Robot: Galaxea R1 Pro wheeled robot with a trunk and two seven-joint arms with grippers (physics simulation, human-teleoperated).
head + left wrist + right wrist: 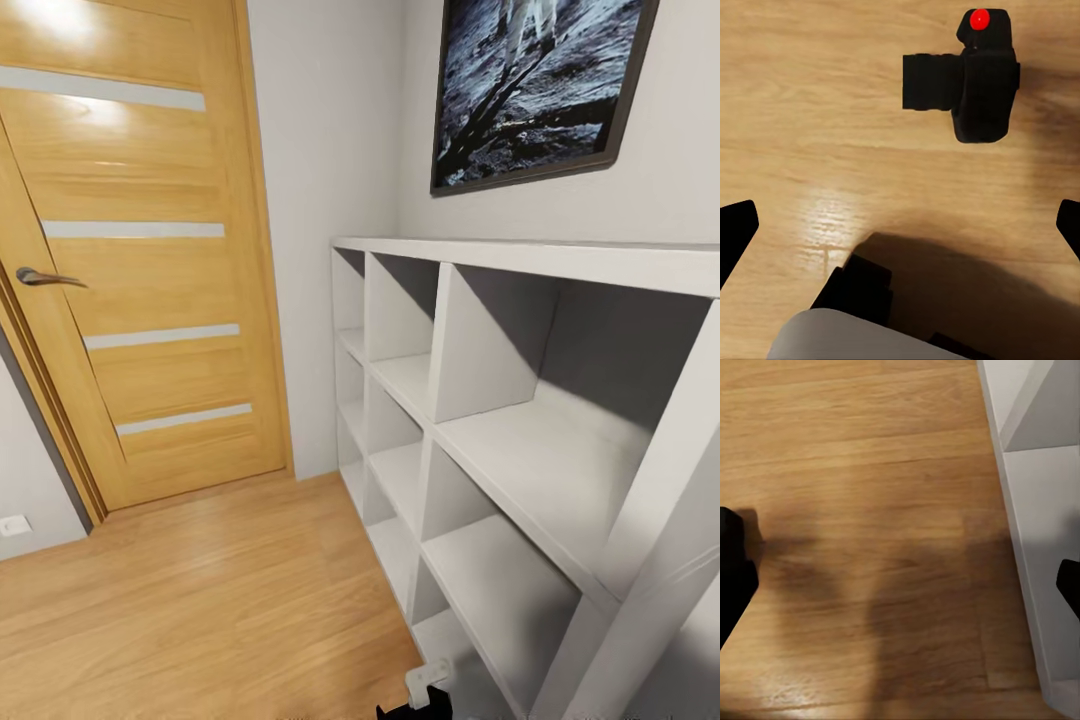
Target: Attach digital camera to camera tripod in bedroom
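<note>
The digital camera point(971, 75), a small black boxy body with a red dot on top and a stubby lens, lies on the light wood floor point(810, 112) in the left wrist view. My left gripper point(900, 225) hangs open above the floor, short of the camera, with its black fingertips point(736, 229) spread wide and nothing between them. My right gripper point(900, 585) is also open over bare floor, next to the foot of the white cubby shelf point(1035, 510). The camera tripod is out of view.
In the head view a white cubby shelf point(500, 420) fills the right side, against a white wall with a framed picture point(535, 85). A wooden door point(140, 250) with a metal handle stands at the left. Wood floor point(200, 600) lies between them.
</note>
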